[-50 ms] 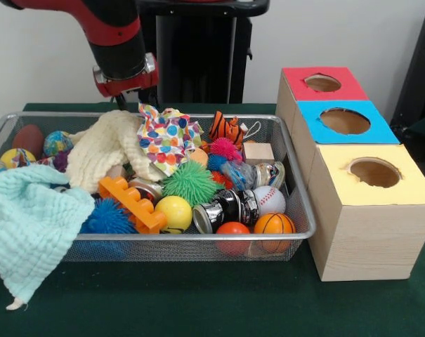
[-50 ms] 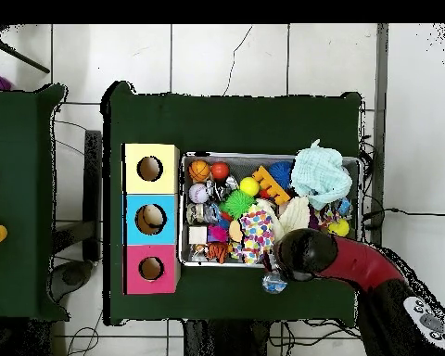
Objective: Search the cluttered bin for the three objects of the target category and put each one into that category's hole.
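I see the gripper (image 1: 131, 98) above the far rim of the bin (image 1: 296, 193), near the dotted cloth (image 1: 166, 137); I cannot tell its opening.

No readable text, labels or numbers in either view.
The shiny can (image 1: 226, 208) in the wire bin (image 1: 296, 210) has dark markings, too blurred to read. The three boxes (image 1: 370, 210) with red, blue and yellow tops carry no lettering. Baseball (image 1: 270, 199) and basketball (image 1: 274, 224) show only seams.
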You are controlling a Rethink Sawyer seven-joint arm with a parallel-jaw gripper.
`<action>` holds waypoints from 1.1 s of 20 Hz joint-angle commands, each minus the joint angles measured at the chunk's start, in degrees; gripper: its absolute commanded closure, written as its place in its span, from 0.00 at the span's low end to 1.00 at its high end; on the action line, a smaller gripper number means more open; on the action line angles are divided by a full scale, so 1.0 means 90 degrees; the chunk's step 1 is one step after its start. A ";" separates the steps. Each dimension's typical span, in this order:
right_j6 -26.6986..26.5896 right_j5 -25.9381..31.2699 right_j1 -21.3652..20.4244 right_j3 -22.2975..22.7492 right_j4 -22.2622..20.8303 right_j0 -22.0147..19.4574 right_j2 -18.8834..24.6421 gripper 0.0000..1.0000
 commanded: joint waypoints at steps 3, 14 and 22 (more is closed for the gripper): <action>-0.0270 0.1326 -0.0729 -0.0379 -0.0309 0.0154 0.0095 0.00; -0.0256 0.0583 0.0486 -0.0584 -0.0503 -0.0264 0.0251 0.00; 0.0231 -0.0498 0.1117 -0.0160 -0.0470 -0.0747 0.0149 0.00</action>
